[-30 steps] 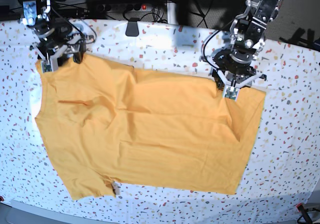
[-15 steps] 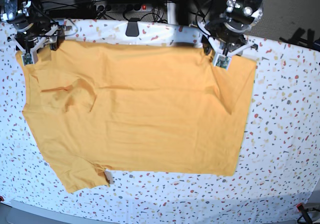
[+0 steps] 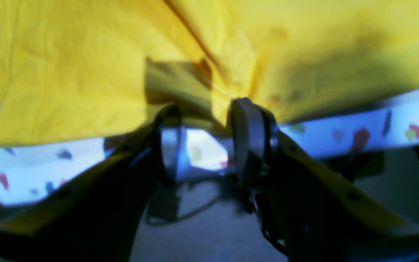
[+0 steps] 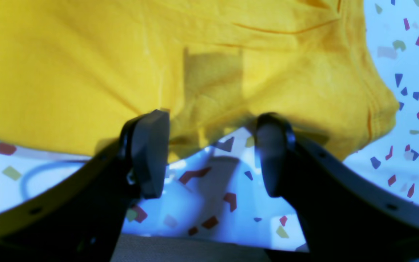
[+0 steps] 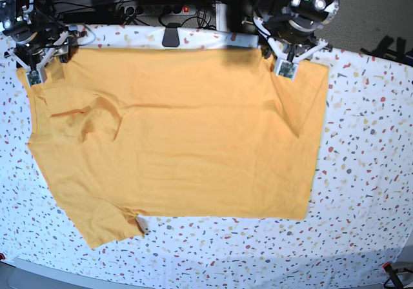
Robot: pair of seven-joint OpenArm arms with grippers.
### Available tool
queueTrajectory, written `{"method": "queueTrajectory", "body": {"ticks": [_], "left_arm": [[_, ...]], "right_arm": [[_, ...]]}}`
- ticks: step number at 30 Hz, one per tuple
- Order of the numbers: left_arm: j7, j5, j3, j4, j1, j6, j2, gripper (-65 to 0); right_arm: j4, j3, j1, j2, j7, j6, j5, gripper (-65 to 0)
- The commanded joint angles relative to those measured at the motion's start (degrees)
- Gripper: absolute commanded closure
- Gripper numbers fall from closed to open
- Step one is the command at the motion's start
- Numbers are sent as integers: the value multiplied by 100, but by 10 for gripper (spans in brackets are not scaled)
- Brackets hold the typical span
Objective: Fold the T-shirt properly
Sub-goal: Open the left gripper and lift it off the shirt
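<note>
I have the T-shirt [image 5: 181, 140] spread nearly flat across the middle of the desk [image 5: 368, 192], its far edge along the top of the frame. My left pincer [image 5: 286, 64], upper right of the base view, has its jaws part open with a bunched fold of that edge pressed against 1 finger; I cannot tell if it is truly pinched. My right pincer [image 5: 33, 73], upper left, stands wide, the cloth edge just at its tips. I judge this the flattening step; next comes a firm grip for the first fold. The desk is white with coloured flecks; dark cables crowd behind it.
</note>
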Motion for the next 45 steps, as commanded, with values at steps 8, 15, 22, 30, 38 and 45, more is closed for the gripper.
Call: {"method": "queueTrajectory", "body": {"ticks": [8, 15, 22, 30, 38, 45], "left_arm": [[568, 424, 46, 640, 374, -24, -33, -245], [398, 817, 46, 643, 356, 26, -33, -245], [400, 820, 46, 645, 345, 170, -33, -245], [448, 820, 46, 831, 345, 173, -33, -245], [446, 824, 46, 1270, 345, 168, -33, -245], [748, 1554, 46, 1550, 345, 168, -33, -245]], "right_arm": [[15, 44, -308, 199, -361, -13, -122, -378], [15, 44, -592, 280, -358, -24, -105, -378], [114, 44, -645, 282, -595, -11, 140, -378], [444, 44, -656, 282, -833, -17, 140, -378], [664, 52, -601, 284, -831, -188, 136, -378], [809, 299, -605, 282, -809, -232, 138, -378]]}}
